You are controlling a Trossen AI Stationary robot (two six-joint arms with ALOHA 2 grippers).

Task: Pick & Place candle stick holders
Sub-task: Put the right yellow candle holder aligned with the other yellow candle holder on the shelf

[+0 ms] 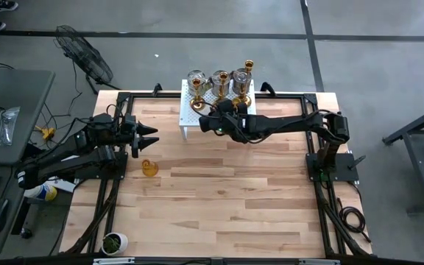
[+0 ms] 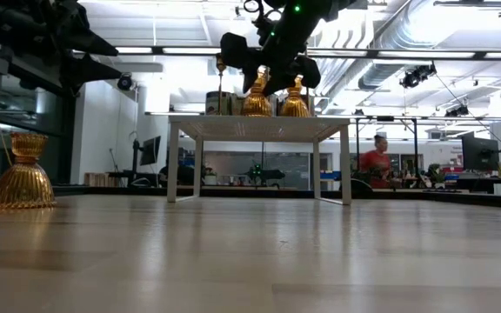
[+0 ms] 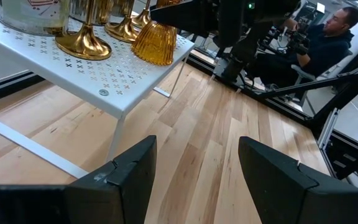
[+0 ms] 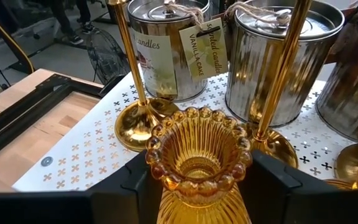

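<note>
My right gripper reaches over the near left part of the white perforated stand and is shut on an amber-orange glass holder with a beaded rim. Gold stemmed holders and silver-grey tins with paper tags stand on the stand behind it. A second amber holder stands on its wide base on the table, left of centre; it also shows in the low view. My left gripper hovers open and empty just beyond it, above the table. My right gripper pinches the amber holder between its two fingers, on opposite sides of its narrower part below the beaded cup. The fingers slant in from the table's right. The holder stands upright, its wide base at the stand's top near the edge; whether it rests there I cannot tell.
The stand stands on thin white legs at the table's far middle. A small white pot with a green plant sits at the near left corner. Black frame rails run along the table's sides. A person sits beyond the table.
</note>
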